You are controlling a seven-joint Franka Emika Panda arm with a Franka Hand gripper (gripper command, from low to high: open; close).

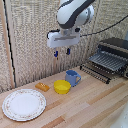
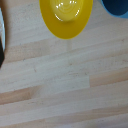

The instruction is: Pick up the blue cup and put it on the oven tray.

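The blue cup (image 1: 73,77) stands upright on the wooden table, its handle toward the exterior view's right, touching or nearly touching the yellow bowl (image 1: 62,86). The oven tray (image 1: 102,66), a rack of silver bars, sticks out of the black toaster oven (image 1: 116,52) at the exterior view's right. My gripper (image 1: 62,52) hangs high above the table, over the bowl and cup, fingers apart with nothing between them. In the wrist view only a rim of the blue cup (image 2: 116,7) shows at a corner beside the yellow bowl (image 2: 66,17); the fingers are almost out of that picture.
A round patterned white plate (image 1: 23,104) lies near the front at the exterior view's left. A small orange block (image 1: 42,87) sits beside the bowl. A woven screen stands behind the table, and a black cable runs from the arm toward the oven.
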